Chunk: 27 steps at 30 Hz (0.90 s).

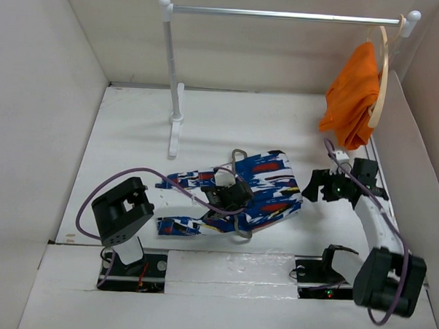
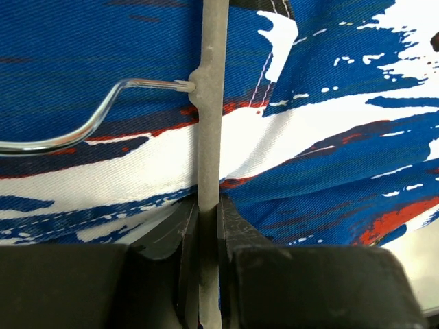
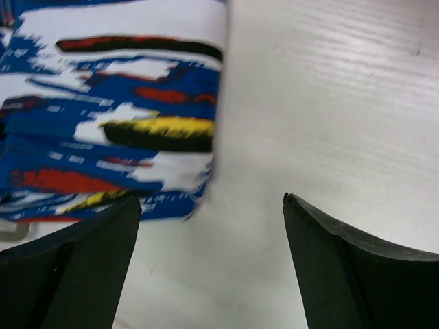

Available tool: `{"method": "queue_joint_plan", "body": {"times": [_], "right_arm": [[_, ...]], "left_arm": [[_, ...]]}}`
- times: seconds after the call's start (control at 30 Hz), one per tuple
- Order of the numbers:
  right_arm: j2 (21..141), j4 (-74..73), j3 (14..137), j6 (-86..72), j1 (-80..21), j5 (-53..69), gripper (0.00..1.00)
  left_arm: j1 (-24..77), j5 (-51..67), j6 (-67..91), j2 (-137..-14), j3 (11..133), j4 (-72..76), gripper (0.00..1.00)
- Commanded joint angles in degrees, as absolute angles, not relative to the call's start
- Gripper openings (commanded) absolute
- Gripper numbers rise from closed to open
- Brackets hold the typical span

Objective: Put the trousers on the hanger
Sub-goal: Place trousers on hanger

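Left hand clamps hanger atop trousers; right hand spread beside them.

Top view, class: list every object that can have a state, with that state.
Blue streak-patterned cloth trousers: spread on table, unhung.
Grey wire hanger: gripped, against trousers.
Left gripper: shut on hanger.
Right gripper: open, empty.
Plain orange garment: hanging from pale wooden hanger.

hanger — runs off top, left edges | trousers — blurred, perhaps folded
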<state>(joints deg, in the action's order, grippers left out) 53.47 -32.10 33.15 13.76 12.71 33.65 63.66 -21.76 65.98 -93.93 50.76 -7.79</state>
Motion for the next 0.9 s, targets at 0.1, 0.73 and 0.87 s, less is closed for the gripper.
{"method": "queue_joint_plan", "body": {"times": [0.1, 0.73, 0.87], "right_arm": [[73.4, -8.1, 36.6, 9.0, 9.8, 42.3, 0.91], [73.4, 14.8, 29.7, -10.5, 2.7, 31.1, 0.0], [63.8, 3.5, 29.9, -5.3, 11.0, 29.8, 0.0]], "left_arm": [[64.6, -23.6, 65.0, -95.1, 50.5, -16.0, 0.0], [65.7, -26.3, 63.9, -93.4, 48.2, -18.1, 0.0], [65.7, -26.2, 63.8, -94.0, 47.2, -18.7, 0.0]]}}
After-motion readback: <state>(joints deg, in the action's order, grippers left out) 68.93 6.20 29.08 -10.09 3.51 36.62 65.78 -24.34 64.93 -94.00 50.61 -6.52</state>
